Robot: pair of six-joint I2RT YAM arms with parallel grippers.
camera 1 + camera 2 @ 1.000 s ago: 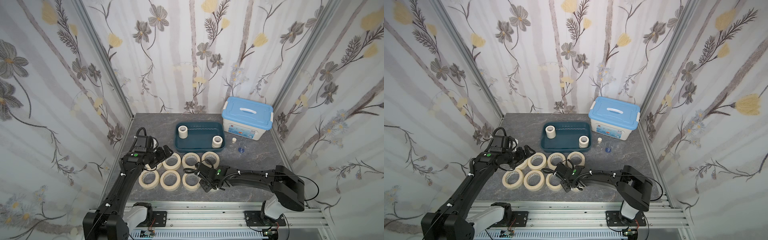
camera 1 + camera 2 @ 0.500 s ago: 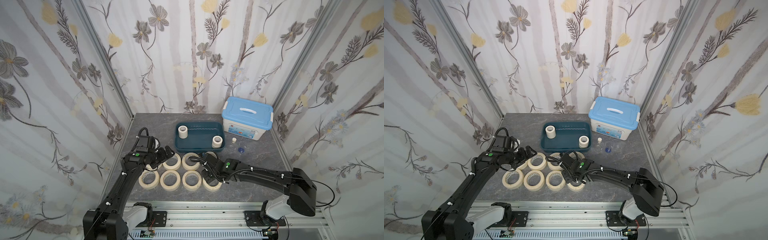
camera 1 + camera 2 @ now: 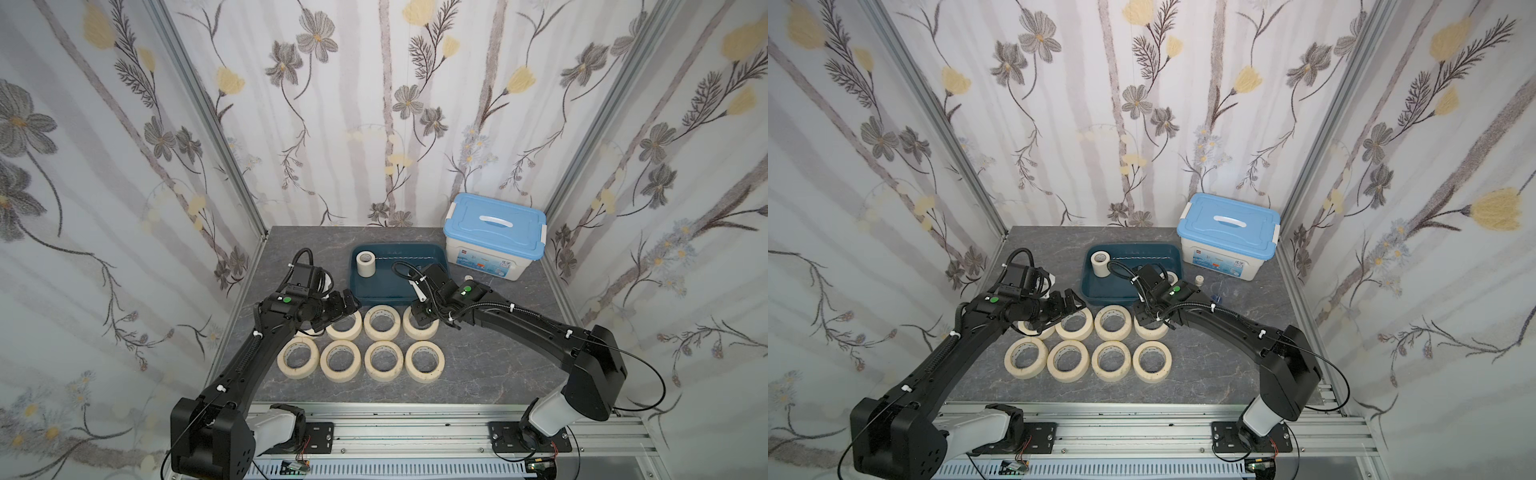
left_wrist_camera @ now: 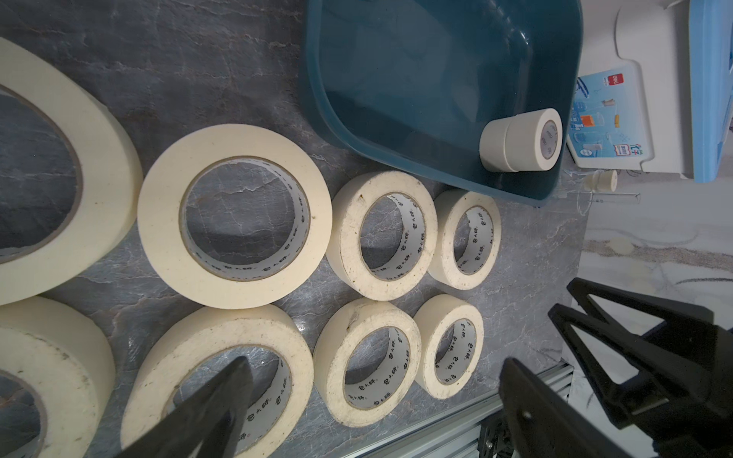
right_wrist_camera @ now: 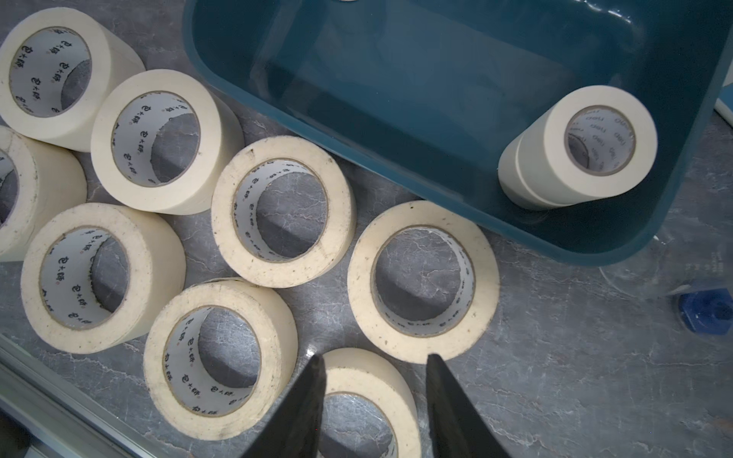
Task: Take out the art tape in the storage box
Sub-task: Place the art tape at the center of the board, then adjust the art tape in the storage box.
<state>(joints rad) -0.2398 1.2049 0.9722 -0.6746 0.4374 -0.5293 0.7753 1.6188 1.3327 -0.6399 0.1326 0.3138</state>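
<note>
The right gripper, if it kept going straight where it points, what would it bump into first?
Probably the big tape roll just past the right gripper, whose jaws are a little apart. Beyond it stands the teal box wall. How high the gripper is, I can't tell.

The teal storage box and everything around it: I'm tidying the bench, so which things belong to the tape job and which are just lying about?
Job:
- teal storage box
- small tape stacks still inside
- eight large tape rolls on the table

Lying about:
- white tub with blue lid
- small white cap
- blue piece
</note>
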